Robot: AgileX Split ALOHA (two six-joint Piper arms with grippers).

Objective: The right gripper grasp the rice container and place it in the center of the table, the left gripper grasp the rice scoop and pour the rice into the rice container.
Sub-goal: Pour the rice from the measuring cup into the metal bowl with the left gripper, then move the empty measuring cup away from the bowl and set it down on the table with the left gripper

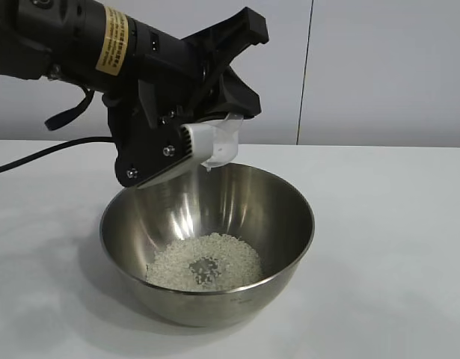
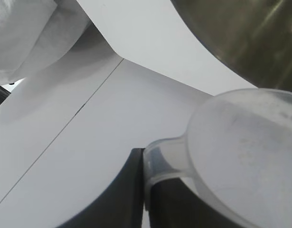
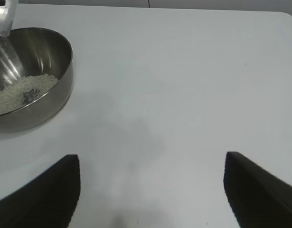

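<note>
Bright, even overhead light; soft shadows on the tabletop (image 1: pixel 394 247), glare streaks inside the steel bowl (image 1: pixel 215 202), near scoop (image 2: pixel 245 156) blurred.

The scene is covered by 3 views. The exterior view is set low and close, facing the rig at a downward angle across the table (image 1: pixel 409 247), with the rice container (image 1: pixel 207 247) filling its middle. The left wrist view is taken very close behind the rice scoop (image 2: pixel 245 156), tilted, with the container's wall cut off at one corner. The right wrist view is taken from farther back, angled down over the table between the right gripper (image 3: pixel 153 190) fingers. The container and the scoop are shared by all 3 views.
</note>
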